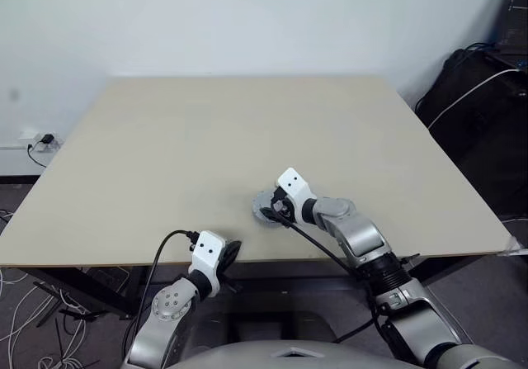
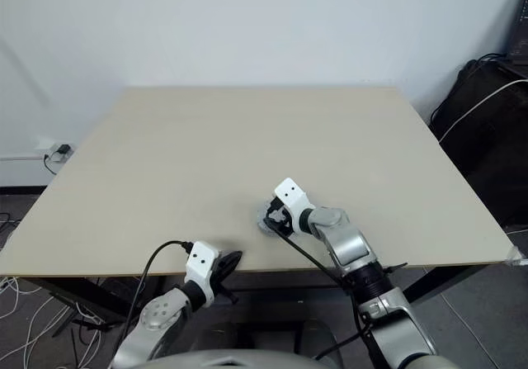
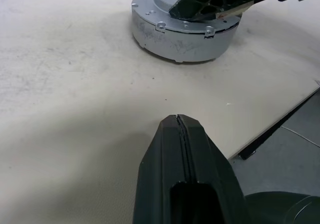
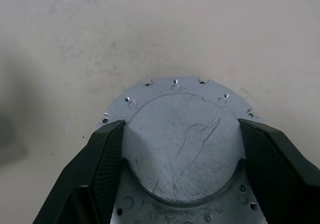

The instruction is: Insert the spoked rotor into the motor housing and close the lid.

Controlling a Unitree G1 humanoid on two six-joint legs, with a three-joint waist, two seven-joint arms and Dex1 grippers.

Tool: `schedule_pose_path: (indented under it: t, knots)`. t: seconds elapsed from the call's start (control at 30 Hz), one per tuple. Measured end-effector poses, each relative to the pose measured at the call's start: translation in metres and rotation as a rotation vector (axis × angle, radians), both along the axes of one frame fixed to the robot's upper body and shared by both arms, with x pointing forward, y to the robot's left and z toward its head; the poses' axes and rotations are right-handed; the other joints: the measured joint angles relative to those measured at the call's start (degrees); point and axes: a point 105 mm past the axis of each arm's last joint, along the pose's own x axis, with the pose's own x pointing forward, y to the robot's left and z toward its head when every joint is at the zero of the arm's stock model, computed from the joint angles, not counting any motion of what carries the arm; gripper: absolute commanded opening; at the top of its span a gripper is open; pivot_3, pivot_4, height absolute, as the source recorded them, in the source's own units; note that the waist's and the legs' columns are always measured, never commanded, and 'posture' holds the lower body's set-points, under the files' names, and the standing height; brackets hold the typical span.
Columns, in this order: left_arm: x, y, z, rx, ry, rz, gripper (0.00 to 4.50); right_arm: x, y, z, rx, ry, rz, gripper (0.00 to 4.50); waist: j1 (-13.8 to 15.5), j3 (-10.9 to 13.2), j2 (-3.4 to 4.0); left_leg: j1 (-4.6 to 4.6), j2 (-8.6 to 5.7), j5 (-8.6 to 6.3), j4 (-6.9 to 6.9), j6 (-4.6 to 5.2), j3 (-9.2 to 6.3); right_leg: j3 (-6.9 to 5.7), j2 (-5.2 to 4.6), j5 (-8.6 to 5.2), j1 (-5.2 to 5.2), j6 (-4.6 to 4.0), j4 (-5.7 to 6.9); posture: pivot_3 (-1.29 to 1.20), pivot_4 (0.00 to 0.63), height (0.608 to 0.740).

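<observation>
Lid [image 4: 182, 134] sat on the housing [image 3: 175, 38] near the table [image 1: 206, 138] front edge; rigid, heavy-looking, smooth metal. Right gripper [image 4: 181, 149] straddled its raised centre, fingers apart; left gripper [image 3: 181, 149] was closed, empty.

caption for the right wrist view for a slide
Right gripper straddles the raised centre of the grey lid on the table.

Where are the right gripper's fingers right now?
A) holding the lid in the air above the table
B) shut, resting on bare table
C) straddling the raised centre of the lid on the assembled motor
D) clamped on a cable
C: in the right wrist view the right gripper has one black finger on each side of the raised centre of the lid, and the left wrist view shows the lid seated on the motor housing on the table.
</observation>
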Motion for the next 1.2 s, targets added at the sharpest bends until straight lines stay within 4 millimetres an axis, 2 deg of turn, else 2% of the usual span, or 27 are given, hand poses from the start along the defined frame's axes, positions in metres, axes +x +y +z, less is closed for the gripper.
schedule_pose_path:
  t: [0.1,0.33,0.5,0.6,0.83,1.2]
  knots:
    - [0.009,-0.002,0.005,-0.003,-0.017,0.005,0.00,0.000,-0.001,0.001,-0.006,0.005,0.001,3.18,0.06,0.00,-0.01,-0.01,-0.01,0.00,0.01,0.01,0.00,-0.01,0.00,0.00,0.01,0.00,-0.01,0.00,0.000,0.740]
    - [0.078,0.013,0.013,0.092,0.066,0.136,0.00,0.000,0.001,0.000,-0.020,0.005,0.011,3.18,-0.05,-0.04,-0.08,0.18,-0.09,0.04,0.07,0.06,-0.09,-0.12,0.31,0.04,0.57,0.08,0.00,0.00,0.000,0.740]
    - [0.116,0.011,0.023,-0.062,0.154,0.167,0.00,0.000,0.001,0.000,-0.019,0.004,0.010,3.18,-0.11,-0.08,-0.21,0.16,-0.10,0.26,0.09,0.15,-0.08,-0.09,0.33,0.07,0.60,0.14,-0.02,0.00,0.000,0.740]
    - [0.129,0.000,0.031,-0.166,0.200,0.113,0.00,0.000,0.001,0.000,-0.018,0.004,0.008,3.18,-0.16,-0.09,-0.23,0.16,-0.12,0.28,0.10,0.09,-0.07,-0.08,0.33,0.07,0.61,0.15,-0.02,0.00,0.000,0.740]
    - [0.128,-0.028,0.029,-0.235,0.322,-0.066,0.00,-0.003,0.002,0.000,-0.012,-0.004,-0.002,3.18,-0.49,-0.08,-0.24,0.12,-0.17,0.32,0.08,0.03,-0.06,-0.02,0.33,0.07,0.58,0.15,-0.02,0.00,0.000,0.740]
    - [0.120,-0.040,0.022,-0.228,0.379,-0.131,0.00,-0.007,0.000,-0.001,-0.012,-0.004,-0.017,3.18,-0.43,-0.09,-0.27,0.13,-0.20,0.19,0.09,-0.14,-0.07,0.00,0.24,0.06,0.60,0.15,-0.03,0.00,0.000,0.740]
